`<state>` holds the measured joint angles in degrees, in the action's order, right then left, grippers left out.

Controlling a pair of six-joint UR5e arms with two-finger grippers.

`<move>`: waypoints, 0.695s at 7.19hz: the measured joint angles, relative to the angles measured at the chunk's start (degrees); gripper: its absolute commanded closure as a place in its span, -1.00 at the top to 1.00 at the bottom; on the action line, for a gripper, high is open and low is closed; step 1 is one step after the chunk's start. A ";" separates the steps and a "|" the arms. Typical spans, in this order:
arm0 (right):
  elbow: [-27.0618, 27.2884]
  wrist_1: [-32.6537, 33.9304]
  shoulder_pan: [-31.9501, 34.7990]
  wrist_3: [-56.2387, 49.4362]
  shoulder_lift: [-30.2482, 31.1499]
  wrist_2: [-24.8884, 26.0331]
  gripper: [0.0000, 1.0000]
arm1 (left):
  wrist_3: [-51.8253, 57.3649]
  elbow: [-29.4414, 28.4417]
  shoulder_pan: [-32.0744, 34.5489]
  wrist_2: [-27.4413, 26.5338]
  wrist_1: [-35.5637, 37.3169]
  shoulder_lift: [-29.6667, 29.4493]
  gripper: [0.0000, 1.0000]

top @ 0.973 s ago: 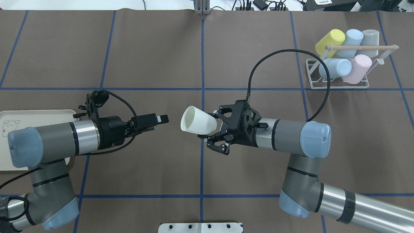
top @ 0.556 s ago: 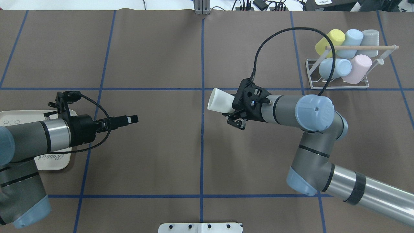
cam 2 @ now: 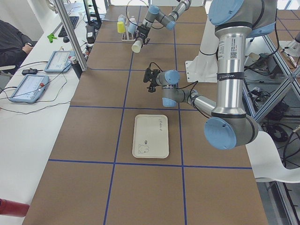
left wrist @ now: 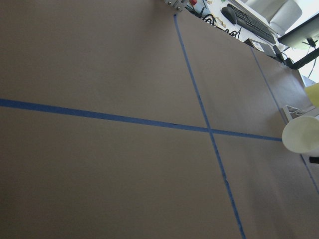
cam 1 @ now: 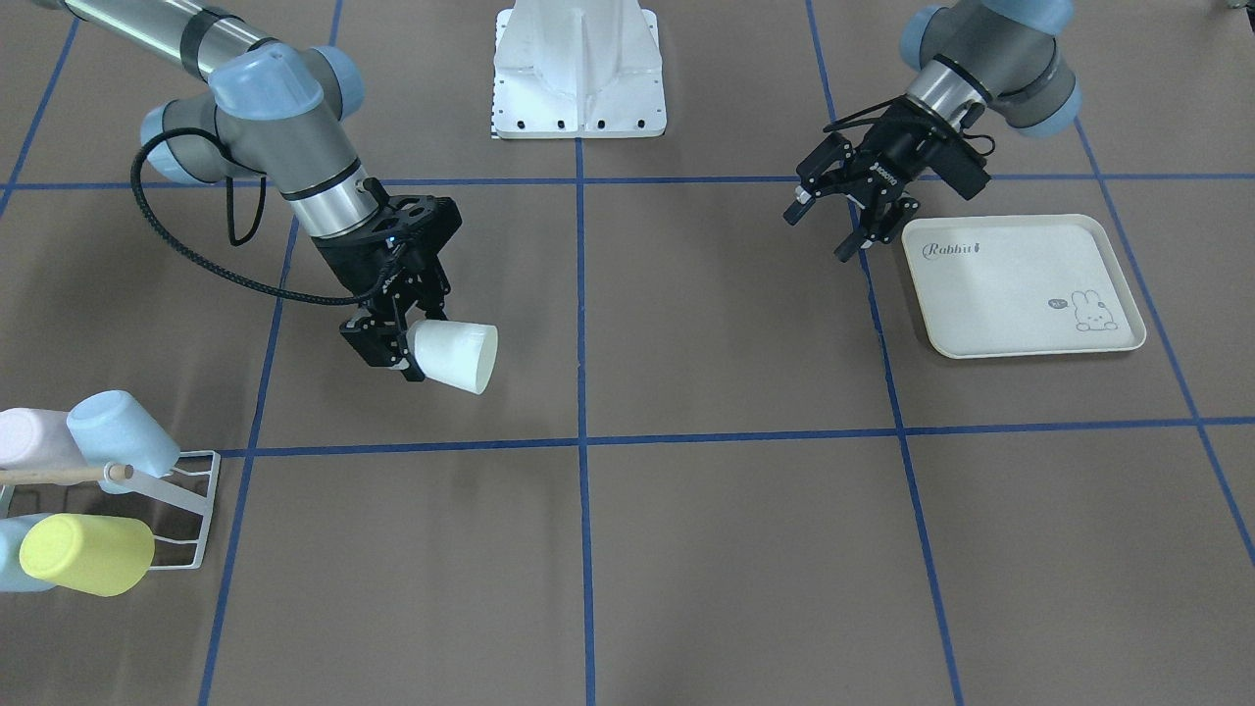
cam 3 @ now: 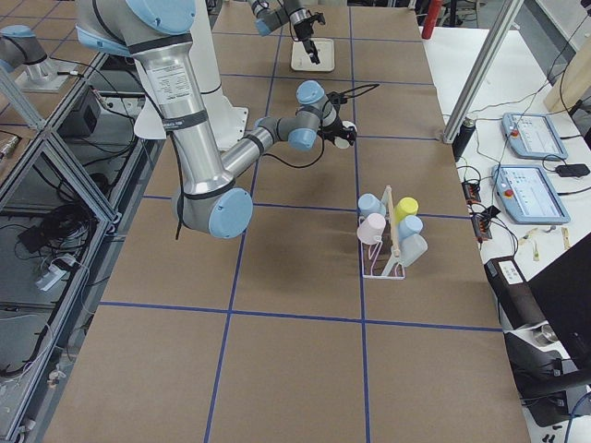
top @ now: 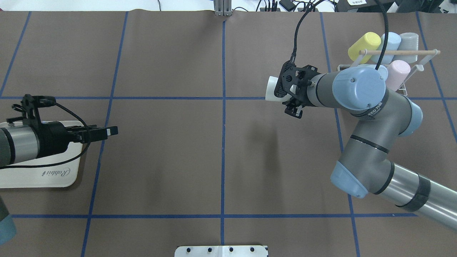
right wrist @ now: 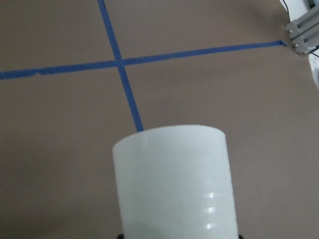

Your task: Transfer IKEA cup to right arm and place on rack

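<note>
**Handover looks done, racking still ahead**

My right end effector point(cam 1: 397, 343) is clamped on the base of the white cup point(cam 1: 453, 357) and holds it clear above the surface. The cup's mouth points away from the rack point(top: 400, 52), which stands near, behind the wrist. The left end effector point(cam 1: 824, 230) hangs spread and empty, well apart. Placing remains.
</note>
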<state>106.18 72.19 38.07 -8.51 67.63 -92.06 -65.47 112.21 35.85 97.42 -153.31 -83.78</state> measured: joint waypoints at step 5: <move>19.26 28.39 3.11 -31.57 5.12 25.37 -1.00 | 13.20 2.76 6.25 5.06 4.01 5.55 1.00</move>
<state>125.44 100.59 41.18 -40.09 72.76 -66.69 -52.27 114.96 42.10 102.49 -149.30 -78.23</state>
